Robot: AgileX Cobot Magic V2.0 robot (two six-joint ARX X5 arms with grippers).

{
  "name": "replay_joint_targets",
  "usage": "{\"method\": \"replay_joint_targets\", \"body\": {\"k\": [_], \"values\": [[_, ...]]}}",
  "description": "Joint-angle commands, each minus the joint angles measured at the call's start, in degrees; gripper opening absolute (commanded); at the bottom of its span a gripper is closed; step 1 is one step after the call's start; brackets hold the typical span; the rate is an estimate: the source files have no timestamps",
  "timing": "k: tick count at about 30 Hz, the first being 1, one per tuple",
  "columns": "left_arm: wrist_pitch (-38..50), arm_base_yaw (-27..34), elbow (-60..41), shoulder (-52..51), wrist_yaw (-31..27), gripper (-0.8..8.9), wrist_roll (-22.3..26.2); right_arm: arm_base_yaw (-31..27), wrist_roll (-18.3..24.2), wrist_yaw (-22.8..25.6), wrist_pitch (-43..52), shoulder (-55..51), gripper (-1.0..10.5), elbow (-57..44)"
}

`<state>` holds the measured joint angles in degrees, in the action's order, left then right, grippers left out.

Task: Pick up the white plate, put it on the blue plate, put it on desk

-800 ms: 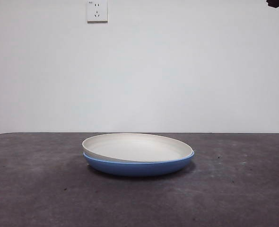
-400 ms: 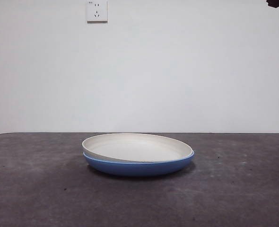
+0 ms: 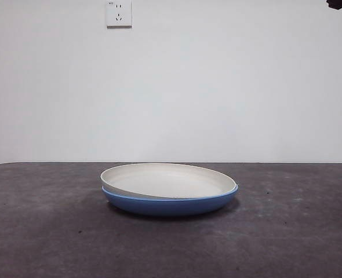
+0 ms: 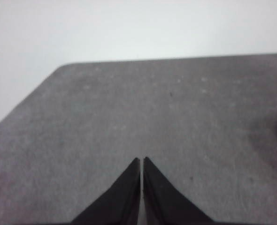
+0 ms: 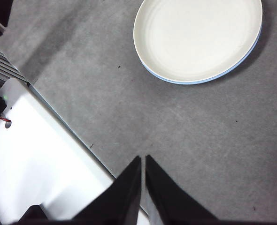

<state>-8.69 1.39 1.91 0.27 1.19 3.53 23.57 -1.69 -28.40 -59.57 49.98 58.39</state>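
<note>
The white plate (image 3: 168, 180) sits nested on the blue plate (image 3: 171, 204) near the middle of the desk (image 3: 49, 237), slightly off-centre so that its rim overhangs the blue rim toward 9 o'clock in the front view, while a thin blue edge shows toward 3 o'clock. The stacking step therefore looks done. What seems left, going by the task sentence, is setting a plate down on the desk, and no gripper is near the stack. The right gripper (image 5: 142, 161) hangs high above the desk well apart from the plates, which lie toward 1 o'clock in its wrist view; its jaws are clenched together on nothing. The left gripper (image 4: 142, 161) is moving down over bare desk, jaws likewise pressed together and empty. In the front view only a black tip (image 3: 340, 3) shows at the top corner
</note>
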Motion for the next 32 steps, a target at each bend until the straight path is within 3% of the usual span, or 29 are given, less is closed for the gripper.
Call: {"method": "replay_joint_targets", "body": {"k": [1,32], "values": [[-0.1,0.1,-1.3,-0.1,-0.3,0.10,-1.0,0.3,0.7,-0.1,0.4,0.4,0.1,1.2],[-2.1,0.1,-1.2,-0.1,-0.3,0.10,-1.7,0.1,0.7,-0.1,0.4,0.0,0.1,1.2]]}}
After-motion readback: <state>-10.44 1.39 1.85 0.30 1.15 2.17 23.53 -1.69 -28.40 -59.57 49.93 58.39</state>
